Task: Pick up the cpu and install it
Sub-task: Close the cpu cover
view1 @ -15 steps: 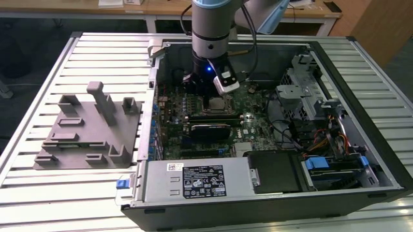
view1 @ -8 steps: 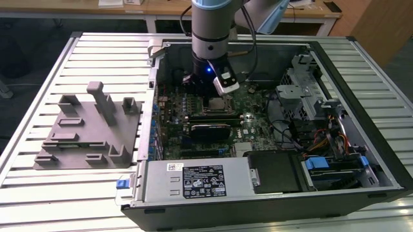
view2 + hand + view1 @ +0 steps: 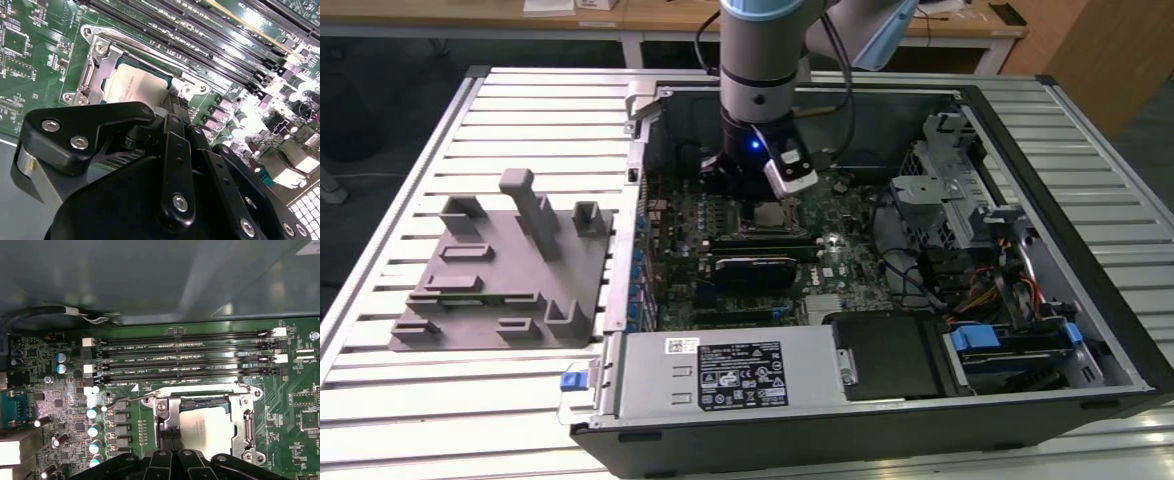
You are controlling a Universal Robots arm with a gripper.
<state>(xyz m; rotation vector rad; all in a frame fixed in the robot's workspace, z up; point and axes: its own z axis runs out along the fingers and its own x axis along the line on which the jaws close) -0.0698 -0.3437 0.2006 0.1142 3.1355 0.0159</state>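
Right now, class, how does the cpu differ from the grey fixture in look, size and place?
The cpu is a small, flat, pale silver square; the grey fixture is far larger, with upright posts. The cpu lies in the socket inside the case; the grey fixture sits outside it on the slatted table, at the exterior view's left. Both rest flat.

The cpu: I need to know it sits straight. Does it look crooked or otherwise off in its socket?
Nothing stands out. In both wrist views the cpu lies flat inside the metal socket frame, its visible edges parallel to it. The gripper covers one edge.
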